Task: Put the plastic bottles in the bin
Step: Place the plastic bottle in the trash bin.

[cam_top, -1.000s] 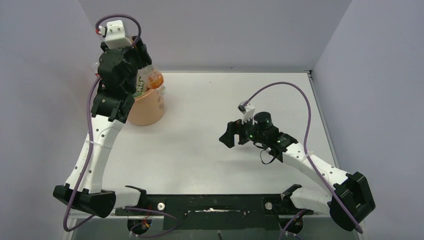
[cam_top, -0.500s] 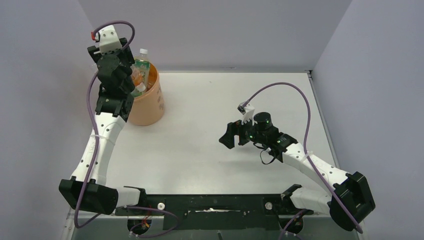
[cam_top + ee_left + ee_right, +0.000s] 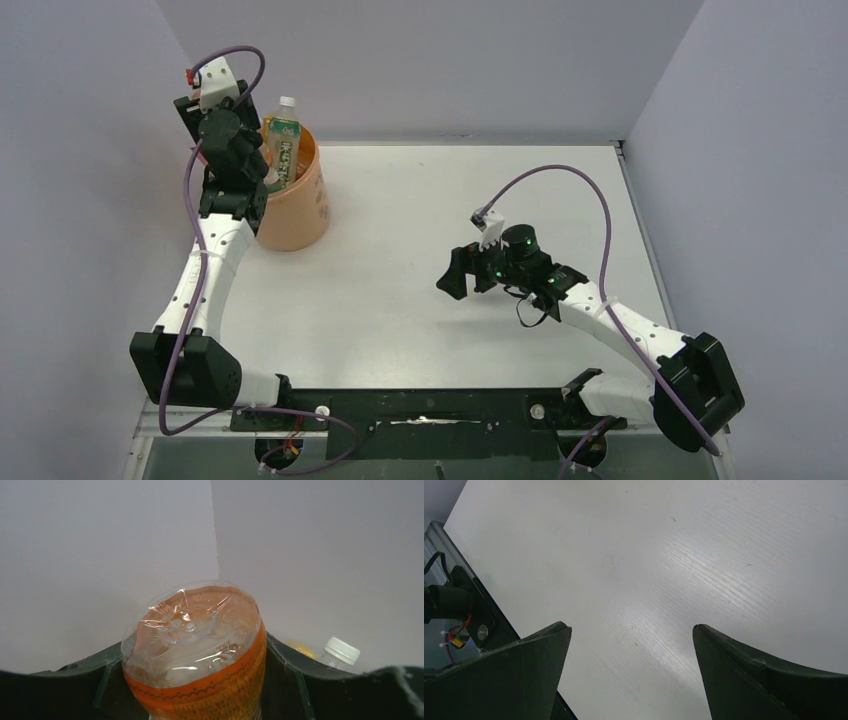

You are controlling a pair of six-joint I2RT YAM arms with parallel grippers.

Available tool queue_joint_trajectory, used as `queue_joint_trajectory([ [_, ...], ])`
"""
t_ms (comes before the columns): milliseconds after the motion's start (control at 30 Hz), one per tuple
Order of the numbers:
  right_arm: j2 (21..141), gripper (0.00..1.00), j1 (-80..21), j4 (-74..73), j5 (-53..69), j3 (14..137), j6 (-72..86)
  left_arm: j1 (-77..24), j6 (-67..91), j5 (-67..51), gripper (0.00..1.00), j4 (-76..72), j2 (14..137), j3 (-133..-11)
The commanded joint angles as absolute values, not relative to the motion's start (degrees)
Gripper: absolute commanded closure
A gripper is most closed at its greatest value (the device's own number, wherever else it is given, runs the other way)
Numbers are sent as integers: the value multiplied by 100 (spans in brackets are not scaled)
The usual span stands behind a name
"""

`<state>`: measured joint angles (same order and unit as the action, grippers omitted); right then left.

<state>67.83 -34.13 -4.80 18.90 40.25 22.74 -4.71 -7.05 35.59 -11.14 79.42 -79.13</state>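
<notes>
A bottle (image 3: 192, 630), judged light and crushable, is clamped at its orange label by the left gripper (image 3: 192, 690); the right gripper (image 3: 631, 630) is held open.

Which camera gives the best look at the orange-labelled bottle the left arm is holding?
The left wrist view: the orange-labelled bottle fills it, base toward the lens, held in the left gripper. In the top view the arm mostly hides it, above the bin. The right wrist view shows only the table.
</notes>
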Motion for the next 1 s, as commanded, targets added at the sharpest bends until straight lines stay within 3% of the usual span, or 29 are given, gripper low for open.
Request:
queue_joint_trajectory([
  [0, 6832, 2, -3401, -101, 2007, 3984, 2241, -439, -859, 3589, 54, -1877, 7891, -7651],
  [533, 6822, 2, -3404, 69, 2039, 3834, 2339, -446, -531, 2917, 54, -1791, 7742, -6991],
  [967, 6728, 2, -3406, 120, 2035, 3732, 2377, -481, -621, 2108, 51, -1302, 8072, -7347],
])
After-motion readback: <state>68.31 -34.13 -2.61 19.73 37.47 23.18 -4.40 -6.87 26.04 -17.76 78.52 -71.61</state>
